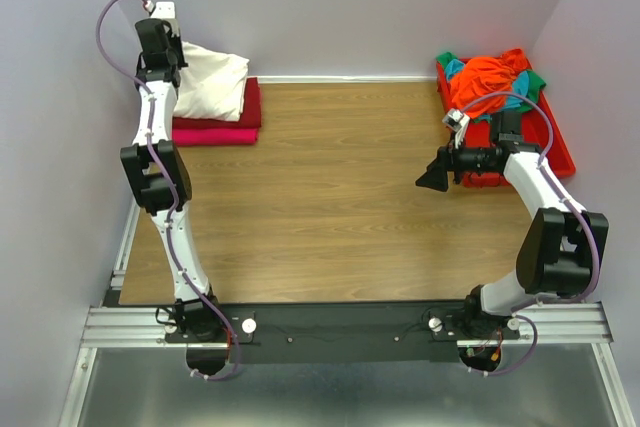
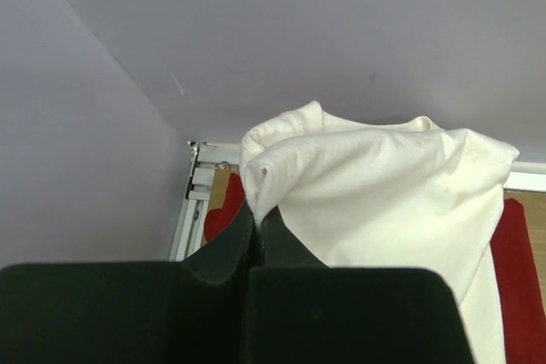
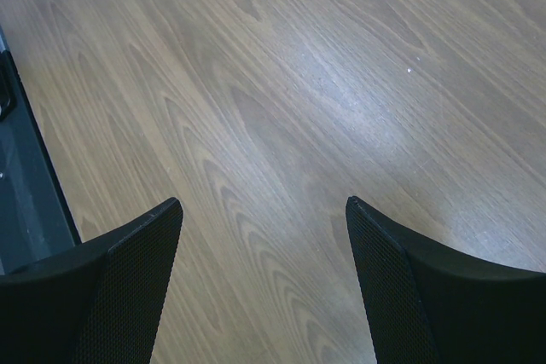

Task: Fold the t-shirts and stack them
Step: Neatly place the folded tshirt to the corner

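Left gripper [image 2: 256,223]: we found it clamped on the cream-white shirt [image 2: 384,185].
Right gripper [image 3: 263,204]: apart, empty.
Remaining: we saw shirts [image 1: 490,82] heaped upper right.

Cream t-shirt [image 1: 212,85] covers the red t-shirt [image 1: 252,105] (edges excepted).

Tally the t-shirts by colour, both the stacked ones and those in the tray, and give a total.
Cream-white t-shirt: 1
Dark red t-shirt: 1
Bright pink t-shirt: 1
Orange t-shirt: 1
Teal t-shirt: 1
Green t-shirt: 1
Total: 6, as far as the heap in the red tray shows.
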You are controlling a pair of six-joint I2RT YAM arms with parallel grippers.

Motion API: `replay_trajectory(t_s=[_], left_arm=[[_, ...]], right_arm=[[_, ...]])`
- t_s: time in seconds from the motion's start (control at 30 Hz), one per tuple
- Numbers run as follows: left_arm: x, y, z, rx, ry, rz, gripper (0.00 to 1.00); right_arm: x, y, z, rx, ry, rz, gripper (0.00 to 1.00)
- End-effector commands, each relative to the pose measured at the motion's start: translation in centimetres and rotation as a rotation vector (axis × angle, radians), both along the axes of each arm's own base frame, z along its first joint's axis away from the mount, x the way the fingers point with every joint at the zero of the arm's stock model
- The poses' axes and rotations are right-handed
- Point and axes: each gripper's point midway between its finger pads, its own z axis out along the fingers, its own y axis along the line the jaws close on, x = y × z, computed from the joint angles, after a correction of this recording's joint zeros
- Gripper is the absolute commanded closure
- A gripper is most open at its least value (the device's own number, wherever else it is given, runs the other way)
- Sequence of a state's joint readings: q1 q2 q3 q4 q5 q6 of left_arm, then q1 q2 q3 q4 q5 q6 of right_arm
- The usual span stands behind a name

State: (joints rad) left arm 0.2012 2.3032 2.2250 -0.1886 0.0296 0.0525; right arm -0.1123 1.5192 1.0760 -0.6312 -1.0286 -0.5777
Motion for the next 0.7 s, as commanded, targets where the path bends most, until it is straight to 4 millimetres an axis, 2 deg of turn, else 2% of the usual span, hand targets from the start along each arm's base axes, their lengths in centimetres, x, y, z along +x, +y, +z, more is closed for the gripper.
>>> replay_trajectory(t_s=[0.0,0.1,0.13,0.17,0.2,0.23,0.33,0.37,0.43,0.47,0.57,0.6,0.63,0.67], left_arm=[[-0.1,4.4,0.9,-0.006,-0.05,0.169,0.95],[-0.9,6.3,-0.3,-0.053,-0.033,0.25,0.83],[-1.1,6.8,-0.6,-0.059,-0.029,0.263,0.66],[-1.6,7.6,-0.5,-0.083,-0.032,0.304,0.56],[-1.9,8.1,0.0,-0.095,-0.042,0.323,0.34],[-2.1,8.3,0.5,-0.108,-0.052,0.325,0.29],[-2.8,7.9,4.9,-0.145,-0.13,0.276,0.23],[-3.2,7.0,7.7,-0.147,-0.173,0.23,0.23],[-3.7,5.7,10.4,-0.153,-0.215,0.172,0.23],[-4.1,3.4,12.5,-0.159,-0.239,0.059,0.23],[-5.0,-0.8,13.1,-0.149,-0.219,-0.11,0.25],[-5.1,-1.9,12.6,-0.151,-0.202,-0.141,0.25],[-5.0,-3.6,10.9,-0.135,-0.159,-0.185,0.26],[-5.4,-4.9,10.4,-0.132,-0.137,-0.21,0.26]], right_arm=[[0.4,-0.5,0.1,-0.017,-0.007,-0.005,0.16],[0.4,-0.5,-0.1,-0.019,-0.003,-0.003,0.16],[0.4,-0.4,0.0,-0.02,-0.006,-0.002,0.16],[0.4,-0.4,0.0,-0.018,-0.005,0.0,0.16],[0.4,-0.4,0.1,-0.017,-0.006,0.0,0.16],[0.4,-0.5,0.0,-0.018,-0.005,-0.002,0.16],[0.3,-0.3,0.1,-0.013,-0.005,0.002,0.16],[0.4,-0.4,0.1,-0.011,-0.003,0.001,0.16],[0.3,-0.3,0.2,-0.006,-0.002,0.004,0.16],[0.3,-0.3,0.3,-0.007,-0.005,0.003,0.16],[0.2,-0.3,0.3,-0.009,-0.006,0.005,0.16],[0.3,-0.3,0.3,-0.009,-0.006,0.003,0.16],[0.3,-0.3,0.4,-0.006,-0.008,0.006,0.16],[0.2,-0.3,0.4,-0.008,-0.006,0.005,0.16]])
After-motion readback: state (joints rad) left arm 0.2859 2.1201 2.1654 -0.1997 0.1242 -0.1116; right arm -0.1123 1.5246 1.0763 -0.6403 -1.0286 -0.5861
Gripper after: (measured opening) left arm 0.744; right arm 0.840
